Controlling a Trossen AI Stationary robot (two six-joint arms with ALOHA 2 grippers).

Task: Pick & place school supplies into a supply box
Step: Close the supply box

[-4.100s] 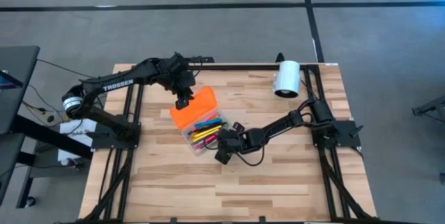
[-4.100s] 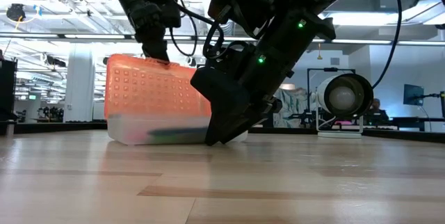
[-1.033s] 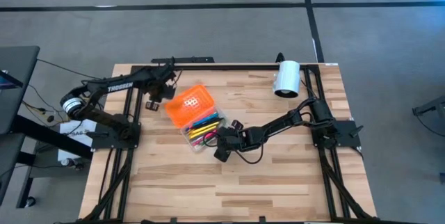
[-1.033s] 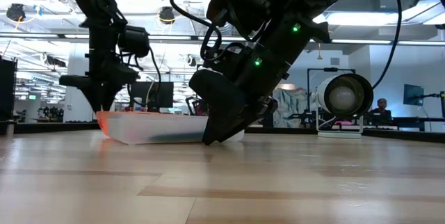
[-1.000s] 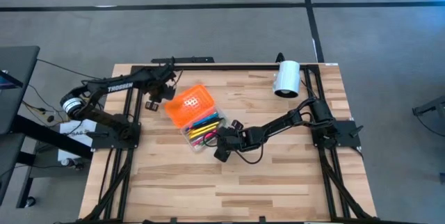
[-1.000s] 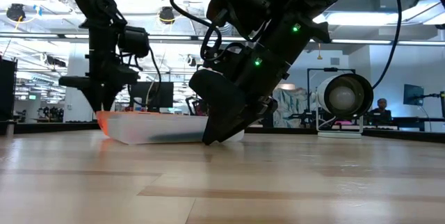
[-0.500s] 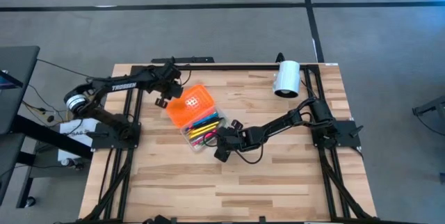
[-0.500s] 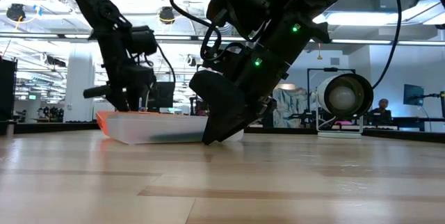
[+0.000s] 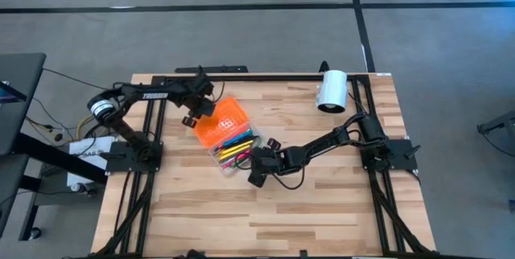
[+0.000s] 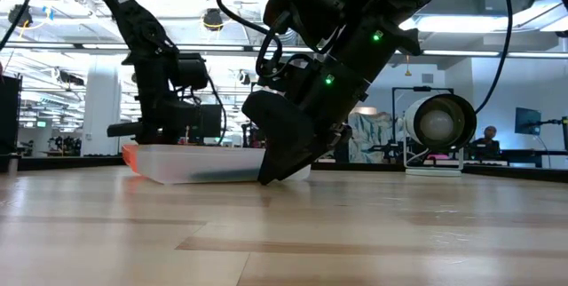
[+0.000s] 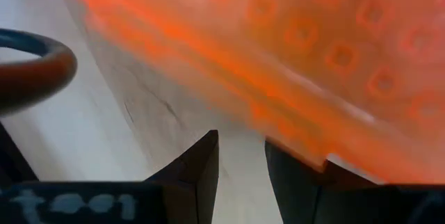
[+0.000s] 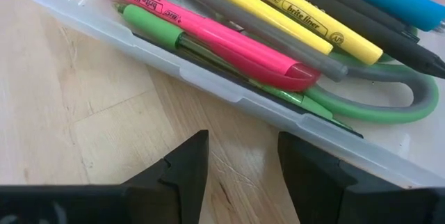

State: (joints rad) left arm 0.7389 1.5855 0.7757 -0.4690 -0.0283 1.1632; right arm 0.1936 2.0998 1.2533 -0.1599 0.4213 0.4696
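Now lowered: orange lid (image 9: 223,120) onto table, supply box (image 9: 231,151) open, pens (image 12: 229,33) inside; left gripper (image 9: 193,114) released, fingers apart; right gripper (image 9: 256,165) apart, bracing box

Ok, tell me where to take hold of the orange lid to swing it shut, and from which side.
Probably grip the orange lid at its free long edge, the one away from the clear base. It lies flat and open, hinged along the pens, so come from the left arm's side, where the left hand waits.
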